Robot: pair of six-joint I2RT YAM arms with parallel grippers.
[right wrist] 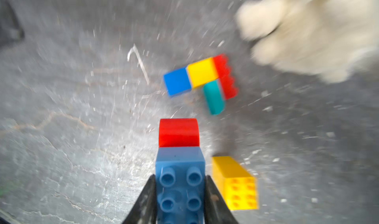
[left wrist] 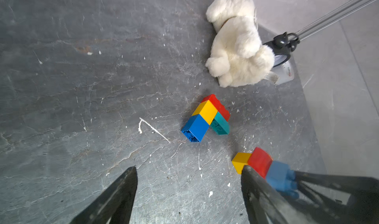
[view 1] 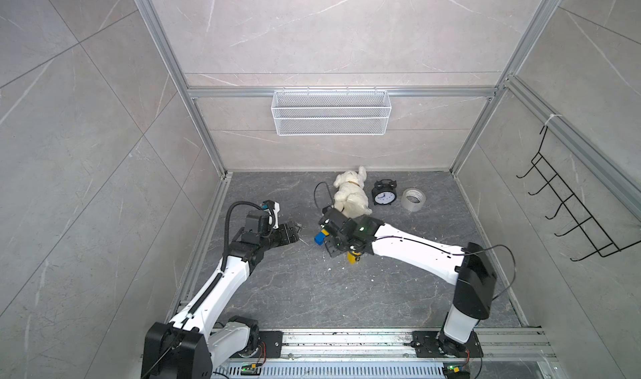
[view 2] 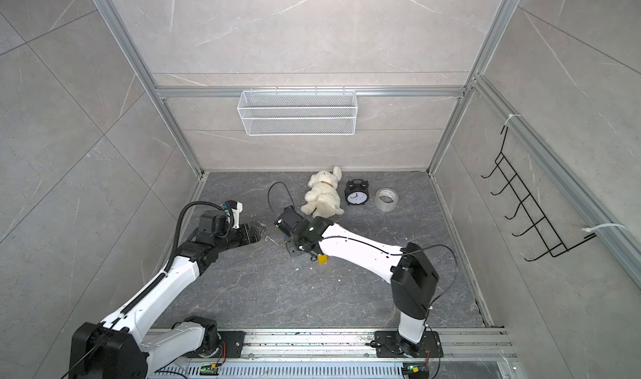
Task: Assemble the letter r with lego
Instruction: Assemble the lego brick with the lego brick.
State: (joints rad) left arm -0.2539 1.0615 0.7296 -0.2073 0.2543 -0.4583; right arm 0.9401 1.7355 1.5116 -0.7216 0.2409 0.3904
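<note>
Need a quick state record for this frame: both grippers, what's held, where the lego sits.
left gripper: open, empty
right gripper: shut on blue brick
attached to held brick: red curved brick at its far end
lego cluster: blue, yellow, red and teal bricks together on the table, near the plush toy
loose lego: yellow brick on the table beside the held pair
clutter at back: alarm clock, tape roll

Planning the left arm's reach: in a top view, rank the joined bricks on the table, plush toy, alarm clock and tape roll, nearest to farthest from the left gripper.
1. joined bricks, just ahead of the left gripper.
2. plush toy, farther back.
3. alarm clock, beside the plush toy.
4. tape roll, beyond the clock.
</note>
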